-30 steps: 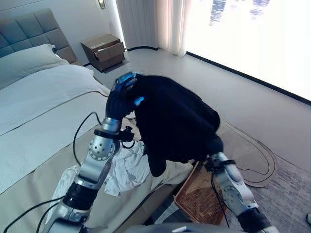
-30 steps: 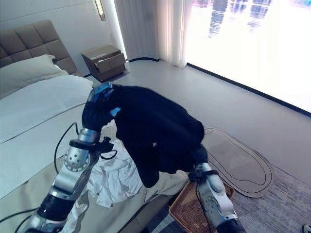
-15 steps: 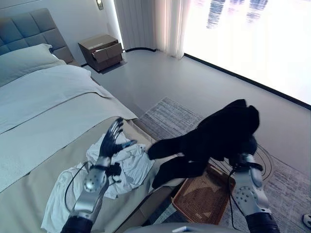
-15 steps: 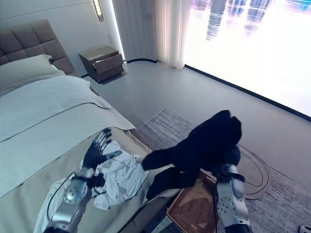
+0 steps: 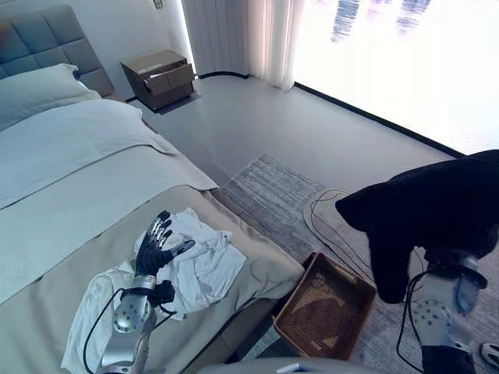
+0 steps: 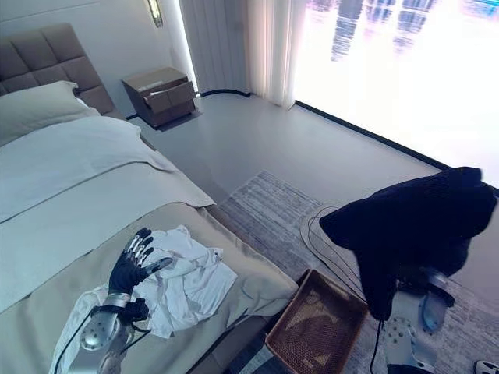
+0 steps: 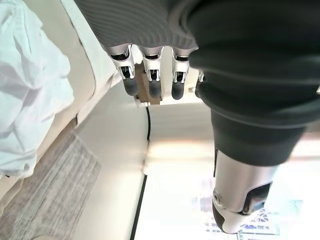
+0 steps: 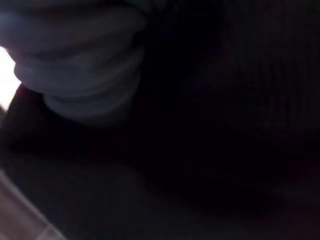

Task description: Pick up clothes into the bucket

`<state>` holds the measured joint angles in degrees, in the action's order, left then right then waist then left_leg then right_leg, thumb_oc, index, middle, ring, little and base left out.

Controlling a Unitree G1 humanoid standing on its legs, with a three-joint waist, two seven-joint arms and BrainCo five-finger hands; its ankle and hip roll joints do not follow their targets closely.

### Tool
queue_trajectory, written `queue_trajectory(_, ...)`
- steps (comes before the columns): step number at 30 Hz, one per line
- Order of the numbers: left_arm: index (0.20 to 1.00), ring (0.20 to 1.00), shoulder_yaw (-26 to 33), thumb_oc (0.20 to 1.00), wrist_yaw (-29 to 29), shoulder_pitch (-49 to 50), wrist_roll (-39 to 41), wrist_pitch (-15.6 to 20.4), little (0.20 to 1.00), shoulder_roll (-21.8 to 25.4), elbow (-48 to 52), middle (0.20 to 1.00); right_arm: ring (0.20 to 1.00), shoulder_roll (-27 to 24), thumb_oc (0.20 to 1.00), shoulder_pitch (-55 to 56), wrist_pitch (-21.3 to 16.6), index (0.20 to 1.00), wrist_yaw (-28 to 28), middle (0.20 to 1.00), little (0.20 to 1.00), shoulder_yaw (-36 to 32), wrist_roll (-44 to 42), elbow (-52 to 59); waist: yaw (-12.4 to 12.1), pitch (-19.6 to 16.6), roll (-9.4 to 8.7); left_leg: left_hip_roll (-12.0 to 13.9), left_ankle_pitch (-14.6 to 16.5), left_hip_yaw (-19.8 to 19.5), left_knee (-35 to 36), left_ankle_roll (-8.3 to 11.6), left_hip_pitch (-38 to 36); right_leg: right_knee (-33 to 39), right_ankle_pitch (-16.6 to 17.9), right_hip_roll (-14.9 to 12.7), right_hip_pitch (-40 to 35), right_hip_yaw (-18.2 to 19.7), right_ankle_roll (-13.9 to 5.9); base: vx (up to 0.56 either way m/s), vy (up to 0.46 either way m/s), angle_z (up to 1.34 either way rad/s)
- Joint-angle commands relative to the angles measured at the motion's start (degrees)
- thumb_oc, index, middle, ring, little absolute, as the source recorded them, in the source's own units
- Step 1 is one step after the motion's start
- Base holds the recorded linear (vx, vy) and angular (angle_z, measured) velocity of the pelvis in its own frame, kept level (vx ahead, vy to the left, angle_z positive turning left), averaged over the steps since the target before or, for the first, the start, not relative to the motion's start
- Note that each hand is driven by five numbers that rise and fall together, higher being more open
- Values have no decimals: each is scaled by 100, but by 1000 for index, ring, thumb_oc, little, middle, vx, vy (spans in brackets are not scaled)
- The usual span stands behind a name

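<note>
A black garment point(image 5: 437, 210) hangs draped over my right hand point(image 8: 80, 60), raised at the far right, above and to the right of the woven basket point(image 5: 323, 312) on the floor. The cloth covers that hand; only the right forearm point(image 5: 440, 308) shows beneath it. White clothes point(image 5: 207, 261) lie crumpled on the beige bed cover near the bed's foot corner. My left hand point(image 5: 156, 248) hovers open just above their left part, fingers point(image 7: 150, 75) straight and holding nothing.
The bed point(image 5: 70, 202) fills the left side, with a pillow and a grey headboard at the back. A brown nightstand point(image 5: 160, 78) stands by the far wall. A grey rug point(image 5: 273, 187) lies under the basket, with bare floor toward the bright window.
The right arm has swung the black garment further right and higher, away from the bed and past the basket. The left hand sank a long way over the white clothes.
</note>
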<state>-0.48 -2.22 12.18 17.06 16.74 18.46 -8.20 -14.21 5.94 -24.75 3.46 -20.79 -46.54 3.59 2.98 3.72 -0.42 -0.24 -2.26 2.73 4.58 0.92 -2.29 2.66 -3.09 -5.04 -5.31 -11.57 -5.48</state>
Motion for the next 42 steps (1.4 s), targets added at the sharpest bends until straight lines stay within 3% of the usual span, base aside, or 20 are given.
queue_trajectory(1,1000,1000,497,1000,-78,-228,96,395,1000,145,216,1000,200,-105,200,-186,-462,200,-256,200,200,-288,-90,592,49,-127,-273,460,297,-46,-366,173,238,-31,739,-628,413,-77,-466,-53,-15,-1)
queue_trajectory(6,1000,1000,768,1000,-139,-164,220,514,1000,-4,347,1000,200,-102,200,362,-141,200,-407,200,200,-150,93,313,102,-75,-304,472,315,-16,-399,172,235,-49,739,-603,442,-7,-447,-5,-14,-3)
queue_trajectory(9,1000,1000,920,1000,-115,-124,270,654,1000,-88,409,1000,200,-279,200,766,140,200,-415,200,200,-59,915,-162,132,-27,-318,478,319,-7,-436,167,258,-68,733,-601,465,9,-444,0,0,0)
queue_trajectory(16,1000,1000,988,1000,-183,-143,392,842,1000,-160,499,1000,200,-295,200,700,237,200,-300,200,200,350,1284,-1322,94,152,-305,441,427,-45,-698,131,363,-219,680,-664,503,31,-445,-4,-2,-1)
queue_trajectory(23,1000,1000,779,1000,-251,-355,768,973,1000,-113,808,1000,200,-458,200,146,267,200,-29,200,200,781,1503,-2290,-22,733,-259,343,617,-186,-1354,44,838,-841,474,-813,816,8,-424,-82,14,3)
queue_trajectory(24,1000,1000,669,1000,-319,-543,865,1033,1000,-36,907,1000,200,-525,200,-160,273,200,72,200,200,1007,1597,-2477,-46,1089,-260,336,633,-222,-1670,38,1170,-1211,417,-861,1166,30,-398,-244,7,5)
queue_trajectory(30,1000,1000,407,1000,-532,-930,928,1137,1000,67,1071,1000,200,-754,200,-830,305,200,334,200,200,1433,1843,-2721,-111,1493,-227,310,763,-332,-2641,38,2413,-2102,233,-952,2334,153,-298,-179,-3,13)
queue_trajectory(36,1000,1000,78,1000,-756,-1136,987,1235,1000,93,1519,1000,200,-882,200,-1643,321,200,971,200,200,1726,2019,-3506,-227,1578,-96,252,1000,-442,-3654,17,3715,-3128,-80,-953,3623,296,-176,-140,-4,7)
queue_trajectory(42,1000,1000,-201,1000,-958,-1297,1111,1324,1000,126,1900,1000,200,-1061,200,-2481,426,200,1536,200,200,1953,2151,-4342,-330,1639,43,205,1075,-478,-4235,-6,4698,-3857,-229,-1019,4648,371,-117,-93,9,7)
